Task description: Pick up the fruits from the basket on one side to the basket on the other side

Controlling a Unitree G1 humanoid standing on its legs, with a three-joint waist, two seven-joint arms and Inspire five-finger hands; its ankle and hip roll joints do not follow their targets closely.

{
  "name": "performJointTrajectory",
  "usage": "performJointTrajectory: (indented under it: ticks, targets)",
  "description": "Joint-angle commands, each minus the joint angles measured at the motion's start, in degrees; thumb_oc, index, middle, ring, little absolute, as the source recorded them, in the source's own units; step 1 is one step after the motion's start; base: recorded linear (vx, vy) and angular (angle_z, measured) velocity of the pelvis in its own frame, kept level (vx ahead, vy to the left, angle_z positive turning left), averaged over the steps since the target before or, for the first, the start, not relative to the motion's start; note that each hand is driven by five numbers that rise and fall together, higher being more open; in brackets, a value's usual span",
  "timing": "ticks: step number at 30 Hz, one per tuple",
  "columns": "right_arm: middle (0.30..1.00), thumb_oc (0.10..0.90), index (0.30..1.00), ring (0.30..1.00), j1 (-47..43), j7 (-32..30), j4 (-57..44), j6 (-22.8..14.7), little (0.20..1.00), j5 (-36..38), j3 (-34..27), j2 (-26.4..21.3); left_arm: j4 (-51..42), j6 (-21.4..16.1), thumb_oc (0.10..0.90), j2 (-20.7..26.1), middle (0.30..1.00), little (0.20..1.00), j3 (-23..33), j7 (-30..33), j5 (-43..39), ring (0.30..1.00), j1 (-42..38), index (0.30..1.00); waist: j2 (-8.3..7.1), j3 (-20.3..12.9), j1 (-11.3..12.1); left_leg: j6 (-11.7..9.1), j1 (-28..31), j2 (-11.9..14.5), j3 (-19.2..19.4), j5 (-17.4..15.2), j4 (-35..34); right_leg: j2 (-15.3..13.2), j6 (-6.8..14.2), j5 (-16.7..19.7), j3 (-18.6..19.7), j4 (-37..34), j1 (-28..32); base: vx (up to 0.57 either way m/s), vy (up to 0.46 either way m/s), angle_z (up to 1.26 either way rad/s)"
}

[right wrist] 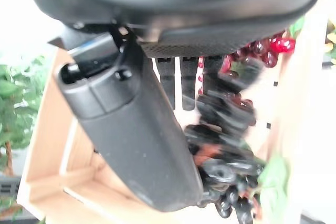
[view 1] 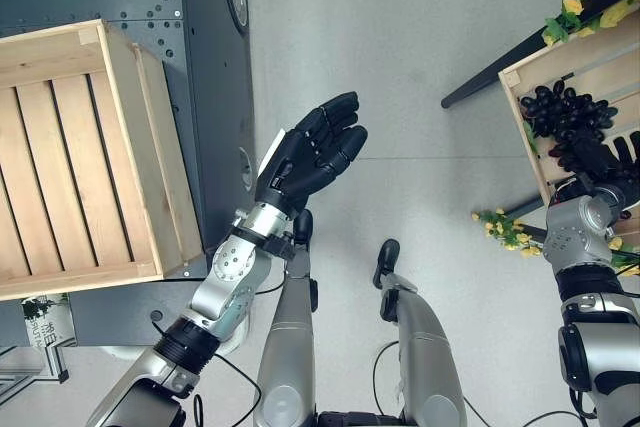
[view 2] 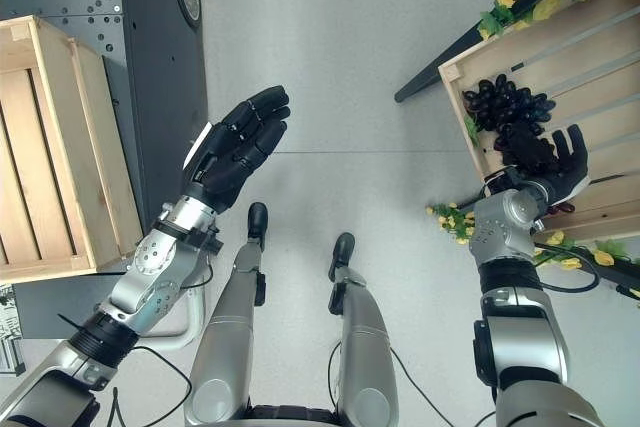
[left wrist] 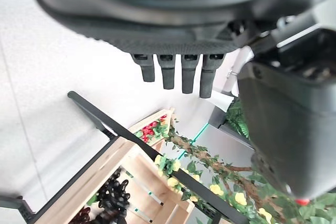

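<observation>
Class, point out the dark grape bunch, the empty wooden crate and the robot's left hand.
dark grape bunch [view 2: 505,107], right eye view, middle of the cluster
empty wooden crate [view 1: 60,157], left eye view, slatted floor
left hand [view 1: 300,159], left eye view, palm

Two wooden crates [view 1: 80,157], one grape bunch [view 2: 510,117]

**Inspector:** Start with the left arm [view 1: 235,277], lower left of the frame.
**Assistant:** Silver-grey shell. Rounded wrist housing dotted with small dark screw holes. Black ribbed collar further down the forearm.
**Inspector:** And the left hand [view 1: 310,152]?
**Assistant:** Matte black with segmented fingers. There is a white cover on its edge toward the frame's left.
**Inspector:** Now the right arm [view 2: 515,322], at the right side.
**Assistant:** Same silver-grey casing. Black bands between the sections, and a round grey wrist housing with screw holes.
**Inspector:** The right hand [view 2: 560,162]?
**Assistant:** Dark throughout. Its wrist view shows a finely textured palm panel, squared fingers and a thick, smooth thumb block.
</observation>
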Motion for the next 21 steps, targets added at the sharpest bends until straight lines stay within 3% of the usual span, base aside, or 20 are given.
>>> performJointTrajectory:
  ticks: [1,14,20,21]
  targets:
    - [0.9,0.8,0.9,0.9,-2.1,-7.6,-1.9,-6.2,0.9,-2.1,-1.5,-10.8,-6.5,-4.0,0.8,-1.6,0.9,0.9,-0.1,-0.7,1.4,0.9,-3.7,0.9,1.11,-0.7,-1.7,1.5,-1.5,-3.1,-1.7,-6.5,5.5,0.6,-1.1,11.7,0.3,-10.0,1.4,0.0,0.0,0.0]
    - [0.9,0.8,0.9,0.9,-1.5,-15.3,0.3,-3.3,0.9,-4.3,-1.4,-14.0,-7.5,-4.1,0.8,-0.4,0.9,0.9,-0.2,-1.2,0.7,0.9,-3.5,0.9,1.24,-0.7,-1.7,1.7,0.4,-3.5,-1.9,-6.4,4.2,0.7,-1.0,12.3,0.4,-11.1,2.9,0.0,0.0,0.0]
    - [0.9,0.8,0.9,0.9,-0.8,-8.8,-6.1,-6.2,0.9,-6.8,-1.1,-13.1,-9.2,-4.4,0.8,-0.7,0.9,0.9,0.8,-0.9,0.9,0.9,-2.5,0.9,1.01,-0.7,-1.6,1.8,4.2,-3.1,-1.3,-6.2,1.6,0.6,-0.9,12.0,0.6,-12.5,6.2,-0.01,0.08,0.0]
    - [0.9,0.8,0.9,0.9,0.2,-6.3,-11.2,-7.9,0.9,-8.3,-1.9,-11.5,-9.4,-4.6,0.8,-1.0,0.9,0.9,2.0,-1.3,1.1,0.9,-2.0,0.9,0.8,-0.7,-1.6,1.9,6.2,-2.9,-1.0,-6.3,0.5,0.6,-0.8,11.7,0.7,-13.0,7.9,0.0,0.079,-0.01]
